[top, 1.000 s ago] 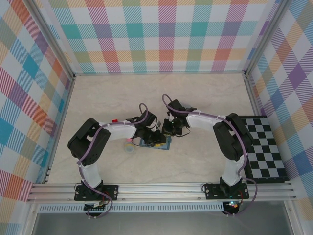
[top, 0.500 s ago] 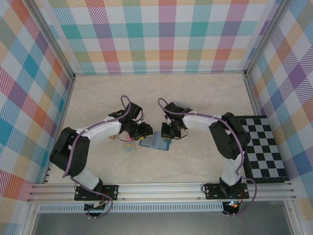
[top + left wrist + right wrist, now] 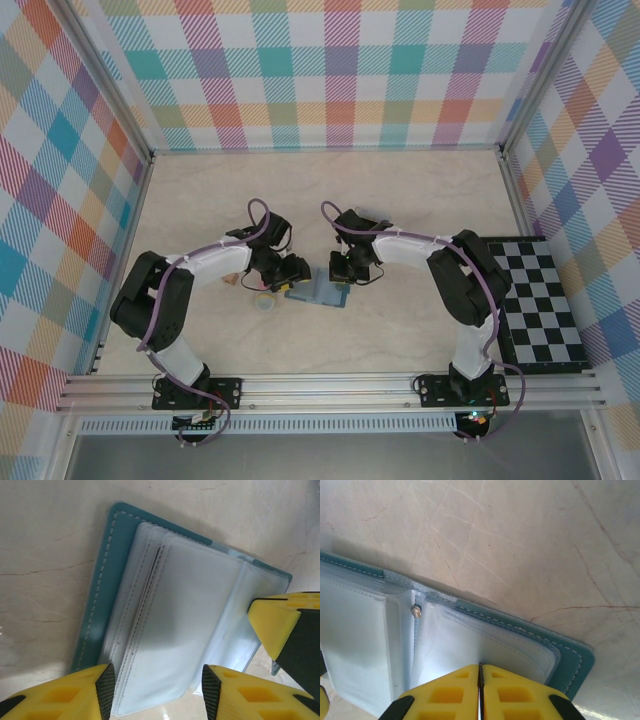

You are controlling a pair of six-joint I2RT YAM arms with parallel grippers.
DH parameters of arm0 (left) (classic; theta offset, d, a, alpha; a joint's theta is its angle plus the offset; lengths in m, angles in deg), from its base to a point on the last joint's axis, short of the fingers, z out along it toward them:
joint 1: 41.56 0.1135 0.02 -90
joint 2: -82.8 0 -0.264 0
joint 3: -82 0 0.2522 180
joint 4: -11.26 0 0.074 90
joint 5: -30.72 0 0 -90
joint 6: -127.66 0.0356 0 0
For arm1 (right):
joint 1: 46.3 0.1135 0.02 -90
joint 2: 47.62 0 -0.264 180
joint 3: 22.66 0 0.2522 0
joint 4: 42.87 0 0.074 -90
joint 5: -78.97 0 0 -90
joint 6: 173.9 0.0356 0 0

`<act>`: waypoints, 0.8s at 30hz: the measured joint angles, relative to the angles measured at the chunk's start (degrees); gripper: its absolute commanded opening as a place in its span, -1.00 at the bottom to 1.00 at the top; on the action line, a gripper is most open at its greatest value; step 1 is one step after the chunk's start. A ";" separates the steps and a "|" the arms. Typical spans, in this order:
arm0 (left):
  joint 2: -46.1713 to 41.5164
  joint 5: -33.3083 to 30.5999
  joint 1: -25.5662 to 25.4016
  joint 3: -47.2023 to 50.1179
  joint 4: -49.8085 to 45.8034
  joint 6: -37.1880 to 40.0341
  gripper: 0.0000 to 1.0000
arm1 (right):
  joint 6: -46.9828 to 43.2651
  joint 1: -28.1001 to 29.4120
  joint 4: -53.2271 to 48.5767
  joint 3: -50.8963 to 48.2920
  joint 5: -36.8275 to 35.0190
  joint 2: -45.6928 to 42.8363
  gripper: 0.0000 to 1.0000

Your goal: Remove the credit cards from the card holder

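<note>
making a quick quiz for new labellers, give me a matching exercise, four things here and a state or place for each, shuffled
Things:
1. left gripper
2. right gripper
3. card holder
4. checkered mat

States or places:
a. fingers together
b. lying open, clear sleeves up
c. fingers apart
d. at the table's right edge

Pairs: 1-c, 2-a, 3-b, 4-d
</note>
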 measured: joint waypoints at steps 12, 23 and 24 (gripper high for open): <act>1.51 5.57 -0.31 0.48 3.37 -0.59 -0.03 | 0.00 0.04 -0.37 0.28 0.00 0.15 -0.80; 1.70 11.58 -2.01 0.63 8.00 -1.16 -0.13 | 0.00 0.20 -0.42 0.35 -0.42 0.15 -0.81; 1.70 11.87 -2.25 0.63 8.31 -1.22 -0.13 | 0.00 0.20 -0.42 0.35 -0.44 0.15 -0.81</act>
